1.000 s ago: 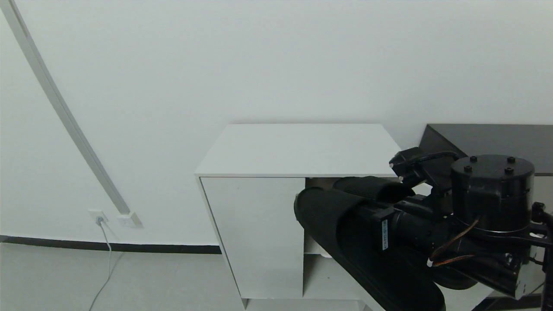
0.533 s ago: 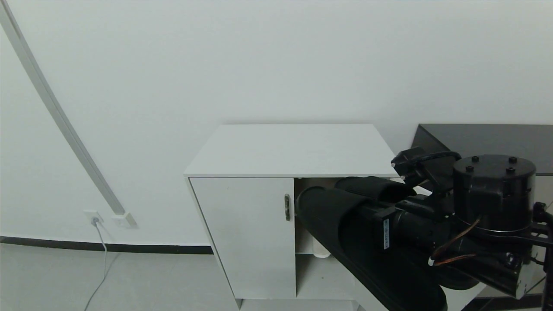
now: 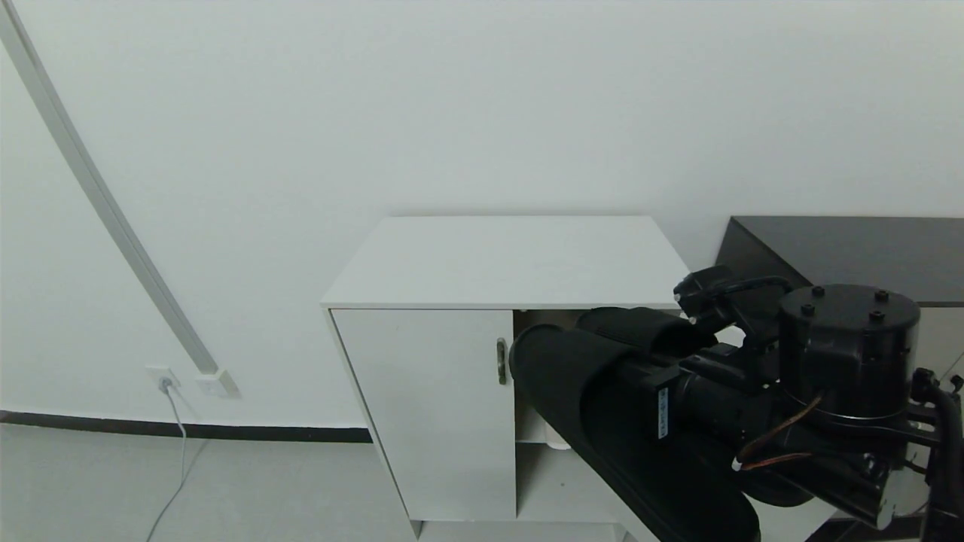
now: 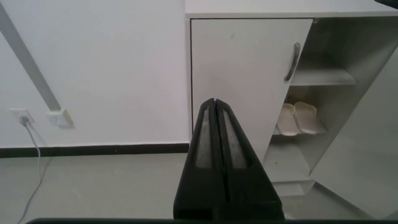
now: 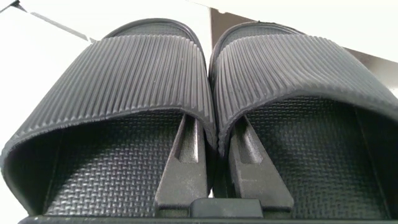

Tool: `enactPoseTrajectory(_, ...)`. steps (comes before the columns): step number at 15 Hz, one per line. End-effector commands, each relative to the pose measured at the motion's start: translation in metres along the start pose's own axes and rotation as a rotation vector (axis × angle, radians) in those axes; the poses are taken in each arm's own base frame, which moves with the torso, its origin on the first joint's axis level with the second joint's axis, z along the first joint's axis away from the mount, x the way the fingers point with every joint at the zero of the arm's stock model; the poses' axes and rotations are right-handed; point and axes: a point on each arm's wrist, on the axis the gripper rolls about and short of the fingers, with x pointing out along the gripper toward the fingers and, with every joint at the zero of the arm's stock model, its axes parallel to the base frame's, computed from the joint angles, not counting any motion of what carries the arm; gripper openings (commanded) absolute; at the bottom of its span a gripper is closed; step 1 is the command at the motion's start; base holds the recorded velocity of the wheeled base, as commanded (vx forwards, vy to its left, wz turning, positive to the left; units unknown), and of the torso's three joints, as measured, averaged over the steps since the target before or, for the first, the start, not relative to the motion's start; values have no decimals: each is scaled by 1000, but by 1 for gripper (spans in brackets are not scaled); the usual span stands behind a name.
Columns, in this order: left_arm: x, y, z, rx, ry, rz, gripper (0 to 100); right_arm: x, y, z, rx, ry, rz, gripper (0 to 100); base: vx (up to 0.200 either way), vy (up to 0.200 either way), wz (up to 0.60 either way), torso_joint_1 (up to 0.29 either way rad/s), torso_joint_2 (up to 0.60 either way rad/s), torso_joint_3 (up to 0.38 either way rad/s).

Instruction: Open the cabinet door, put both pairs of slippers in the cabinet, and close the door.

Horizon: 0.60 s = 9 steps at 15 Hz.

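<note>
Head view, slippers point(image 3: 595, 384) toes toward cabinet point(image 3: 512, 260), right fingers point(image 5: 180, 168) clamping them, left fingers point(image 4: 205, 149) together

One white cabinet point(image 3: 504, 260) stands at centre, with one closed door point(image 3: 437, 406) bearing one handle point(image 3: 501, 361). There are four slippers in two pairs: two black slippers point(image 3: 580, 384) at 4 o'clock in the head view, and two cream slippers point(image 4: 306, 117) inside the cabinet. Two hands: the left hand point(image 4: 216, 118) and the right hand point(image 5: 213, 140). Two wall sockets point(image 3: 164, 376) sit at 8 o'clock. One dark counter point(image 3: 851, 248) lies at 3 o'clock.
</note>
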Motion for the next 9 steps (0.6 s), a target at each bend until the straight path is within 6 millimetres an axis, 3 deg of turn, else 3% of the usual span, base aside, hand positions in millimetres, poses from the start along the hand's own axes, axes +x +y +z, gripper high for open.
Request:
enactPoseTrajectory(1, 0, 0, 0, 0, 2, 0, 0, 1, 0, -2, -1, 9, -3, 0, 0, 0, 0, 0, 0, 0)
enactPoseTrajectory(4, 0, 0, 0, 0, 2, 0, 0, 1, 0, -3, -3, 10, -3, 0, 0, 0, 0, -131, 308, 178)
enactPoseTrajectory(9, 0, 0, 0, 0, 2, 0, 0, 1, 0, -3, 0, -1, 0, 0, 0, 0, 0, -209, 514, 309)
